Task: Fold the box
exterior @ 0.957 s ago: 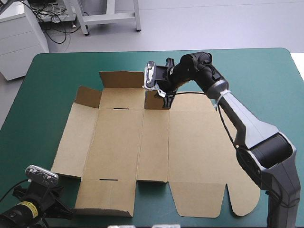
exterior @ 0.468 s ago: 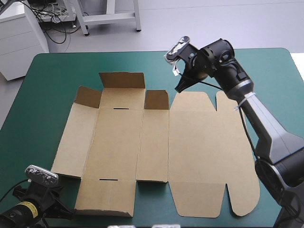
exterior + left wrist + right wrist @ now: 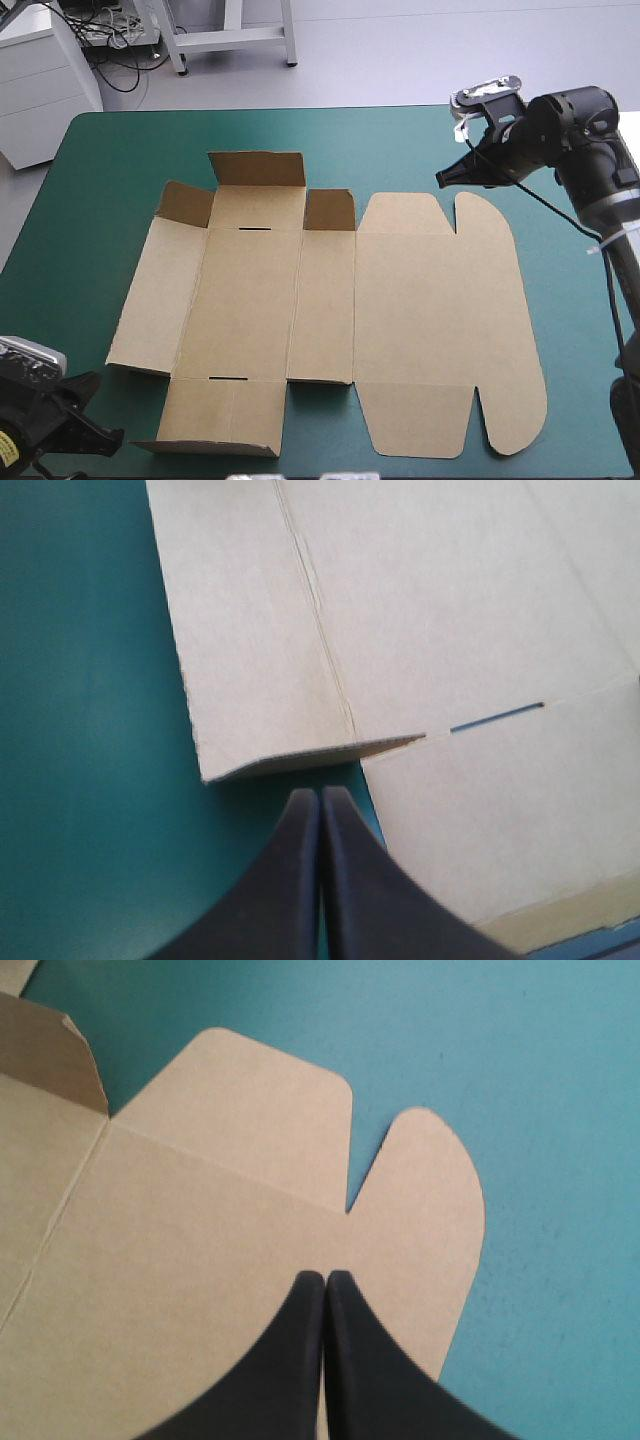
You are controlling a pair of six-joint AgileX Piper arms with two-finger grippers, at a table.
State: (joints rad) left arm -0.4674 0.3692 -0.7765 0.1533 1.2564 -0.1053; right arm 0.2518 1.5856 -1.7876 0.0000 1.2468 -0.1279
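Note:
The brown box [image 3: 330,300] lies spread out on the teal-green cover, its broad lid with rounded tabs [image 3: 420,1180] toward the right. Three short flaps [image 3: 257,168] stand raised along its far edge. My right gripper [image 3: 443,179] hangs shut above the cover just beyond the lid's far right tab, which lies under its fingertips [image 3: 325,1278] in the right wrist view. My left gripper [image 3: 105,437] is shut and raised above the near left corner of the table. It points at the box's left panel [image 3: 260,660], whose near corner is slightly lifted. A slot [image 3: 497,718] shows beside that corner.
Bare teal-green cover [image 3: 120,150] surrounds the box, widest along the far edge and at the right. The right arm [image 3: 600,190] reaches in over the table's right edge.
My right gripper has left the raised far flap at the box's middle and swung right to the lid's far corner. The left arm has risen over the near left corner.

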